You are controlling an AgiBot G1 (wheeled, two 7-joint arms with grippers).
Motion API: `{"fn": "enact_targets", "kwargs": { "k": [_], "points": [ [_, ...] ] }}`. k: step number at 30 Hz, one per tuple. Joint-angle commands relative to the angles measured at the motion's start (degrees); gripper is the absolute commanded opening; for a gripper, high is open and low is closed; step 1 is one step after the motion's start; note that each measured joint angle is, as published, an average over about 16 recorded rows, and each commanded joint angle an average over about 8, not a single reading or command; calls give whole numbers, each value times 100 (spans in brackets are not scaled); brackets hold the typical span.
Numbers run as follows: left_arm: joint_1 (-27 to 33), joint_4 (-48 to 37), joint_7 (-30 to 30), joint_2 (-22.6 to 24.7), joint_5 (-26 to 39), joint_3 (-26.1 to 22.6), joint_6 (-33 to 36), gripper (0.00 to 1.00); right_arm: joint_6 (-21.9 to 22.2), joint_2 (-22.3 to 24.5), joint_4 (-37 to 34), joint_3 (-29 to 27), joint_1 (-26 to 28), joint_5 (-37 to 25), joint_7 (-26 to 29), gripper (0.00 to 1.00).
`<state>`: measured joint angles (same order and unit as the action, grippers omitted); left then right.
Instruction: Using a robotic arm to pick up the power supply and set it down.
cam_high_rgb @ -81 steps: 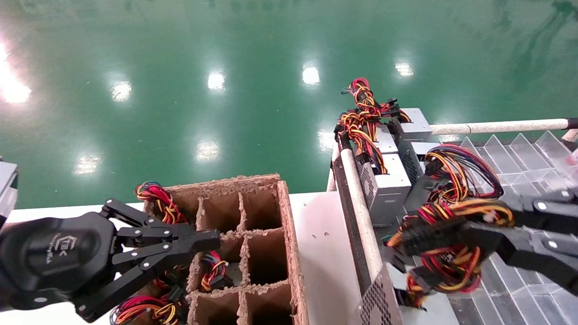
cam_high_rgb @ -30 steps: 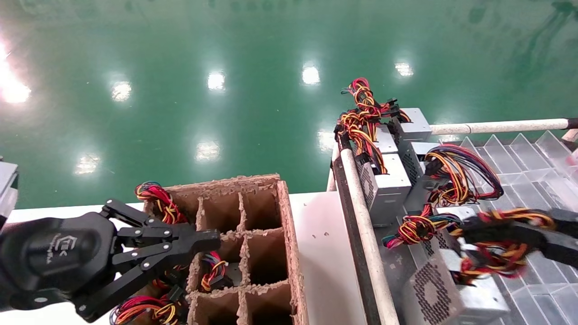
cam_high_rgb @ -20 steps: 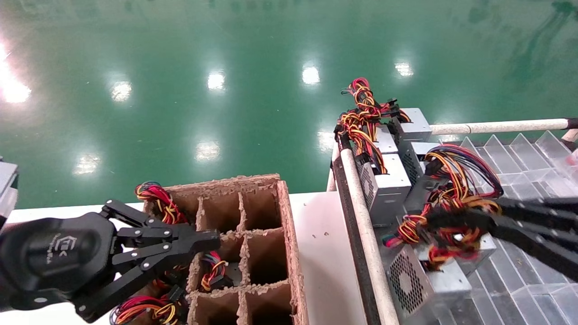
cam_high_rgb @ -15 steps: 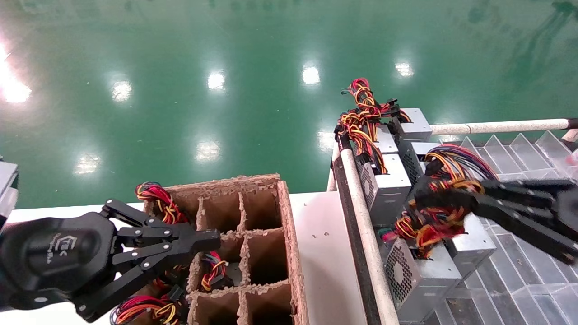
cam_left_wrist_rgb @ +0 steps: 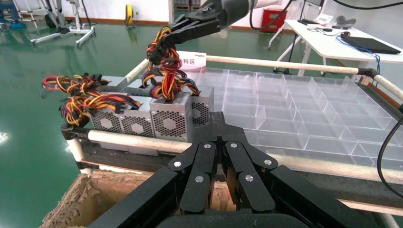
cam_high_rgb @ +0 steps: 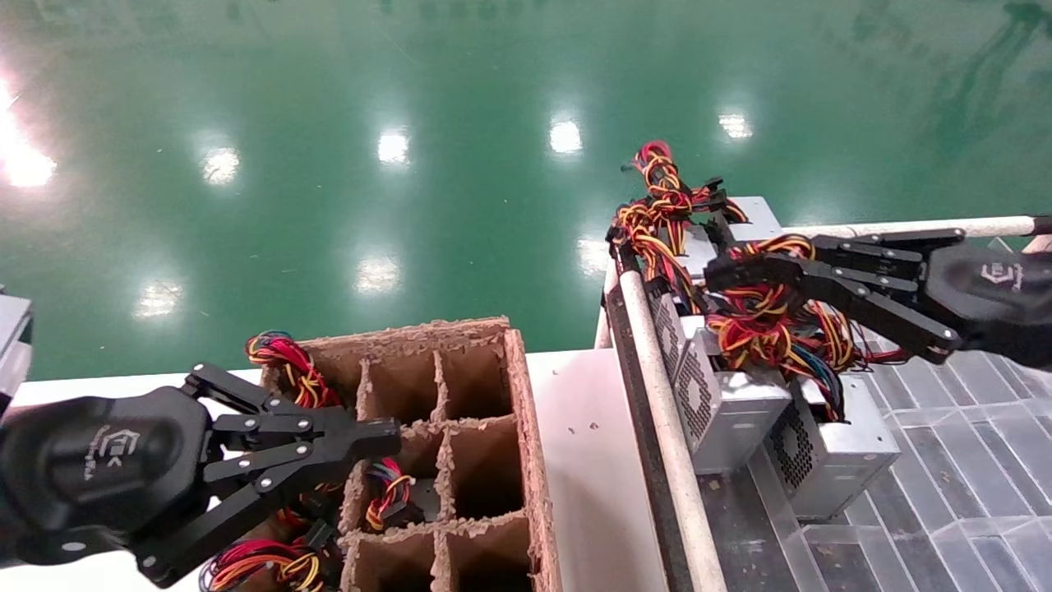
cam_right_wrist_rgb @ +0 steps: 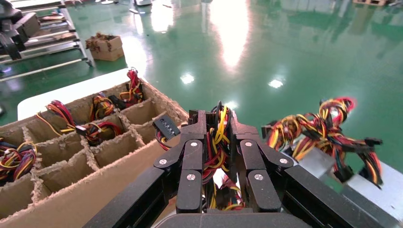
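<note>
The right gripper (cam_high_rgb: 740, 267) pinches the wire bundle (cam_high_rgb: 760, 316) of the power supply (cam_high_rgb: 830, 448); its fingers (cam_right_wrist_rgb: 190, 152) are pressed together on the red, yellow and black strands; since the frame before, it has travelled down and toward the far left corner of the clear divider tray (cam_high_rgb: 970, 460), carrying the bundle lower; the power supply now stands against the tray's left rail (cam_high_rgb: 666, 427), touching a neighbouring unit (cam_high_rgb: 723, 407), no longer tipped as before; the left gripper (cam_high_rgb: 374, 440) hangs unmoved over the cardboard divider box (cam_high_rgb: 526, 427), fingers pressed together on nothing
</note>
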<state>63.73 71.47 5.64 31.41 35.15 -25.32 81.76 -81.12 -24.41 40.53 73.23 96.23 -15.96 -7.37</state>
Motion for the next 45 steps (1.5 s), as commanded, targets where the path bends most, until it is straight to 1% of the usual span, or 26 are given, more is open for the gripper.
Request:
{"fn": "enact_targets", "kwargs": {
  "k": [1,10,11,18,19,27,33,39,45],
  "points": [
    [0,0,0,0,0,0,0,0,-106,-133,-161,10,72,-68,-2,0],
    [0,0,0,0,0,0,0,0,-289,-230,-470,87,-68,-99,-16,0],
    [0,0,0,0,0,0,0,0,-299,-230,-471,93,-71,-103,-7,3],
    [0,0,0,0,0,0,0,0,-291,-201,-391,121,-25,-158,118,89],
    [0,0,0,0,0,0,0,0,-277,-193,-370,122,-10,-168,135,99],
    [0,0,0,0,0,0,0,0,-100,-100,-122,131,131,-282,284,100],
    [0,0,0,0,0,0,0,0,104,-36,222,134,294,-404,461,100],
    [0,0,0,0,0,0,0,0,419,12,680,94,495,-514,602,100],
    [0,0,0,0,0,0,0,0,849,52,1198,-50,644,-439,558,100]
  ]
}}
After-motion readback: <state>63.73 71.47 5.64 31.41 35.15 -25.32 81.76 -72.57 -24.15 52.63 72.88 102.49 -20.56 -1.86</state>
